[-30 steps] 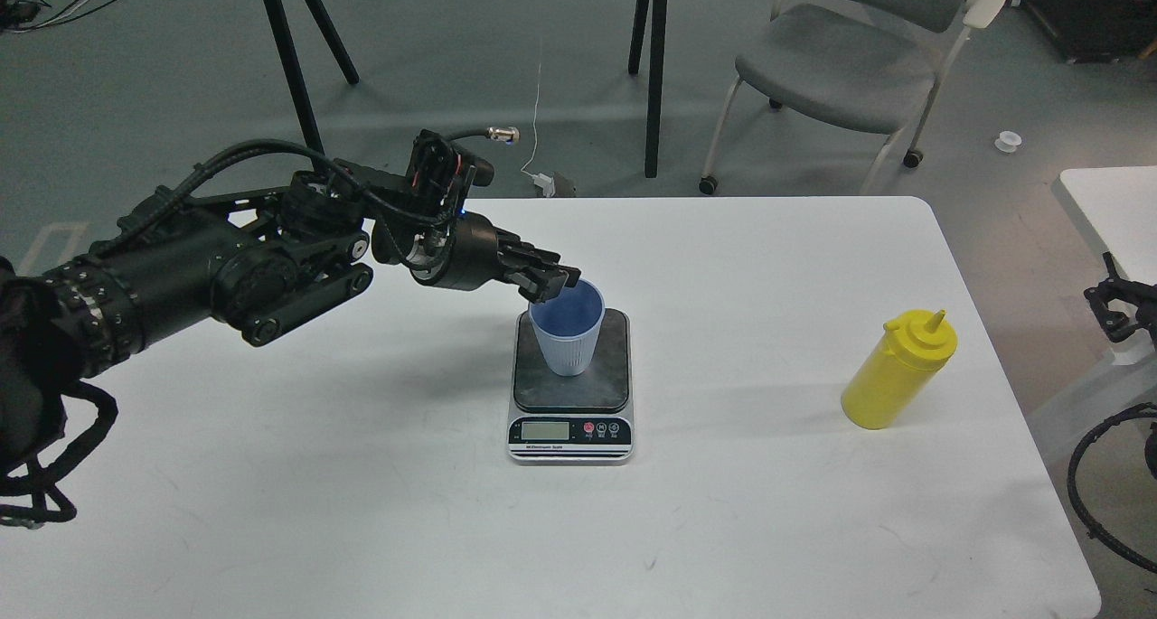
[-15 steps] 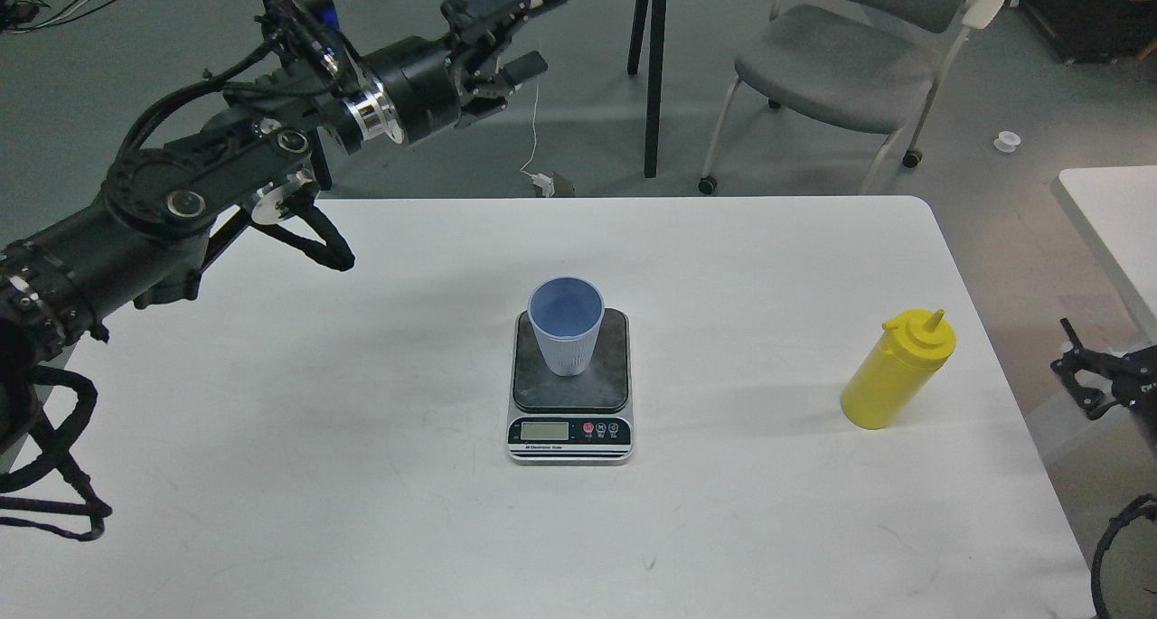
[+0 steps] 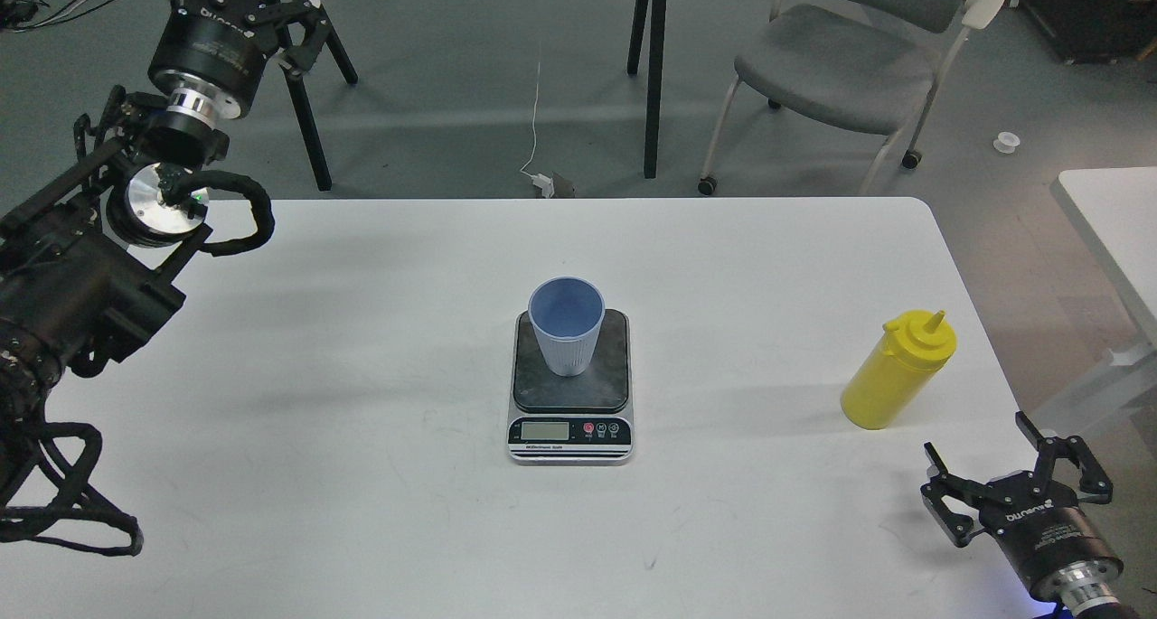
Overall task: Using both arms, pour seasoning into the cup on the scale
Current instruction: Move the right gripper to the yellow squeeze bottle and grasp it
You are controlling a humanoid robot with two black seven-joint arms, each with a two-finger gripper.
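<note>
The pale blue ribbed cup (image 3: pixel 567 334) stands upright on the dark platform of the scale (image 3: pixel 569 431) at the middle of the white table (image 3: pixel 362 438). The yellow squeeze bottle of seasoning (image 3: pixel 897 370) stands upright near the table's right edge, nozzle up. My left gripper (image 3: pixel 249 9) is raised at the far upper left, beyond the table's back edge, fingers spread and empty. My right gripper (image 3: pixel 1003 476) is open and empty over the table's front right corner, a short way below and to the right of the bottle, not touching it.
A grey chair (image 3: pixel 841 59) and a black-legged bench (image 3: pixel 651 68) stand on the floor behind the table. A second white table (image 3: pixel 1116 212) is at the right. My left arm's thick links (image 3: pixel 81 285) hang over the table's left edge.
My left gripper moved away from the cup's rim, rose and swung back to the far upper left. My right gripper came in from the right edge to the table's front right corner.
</note>
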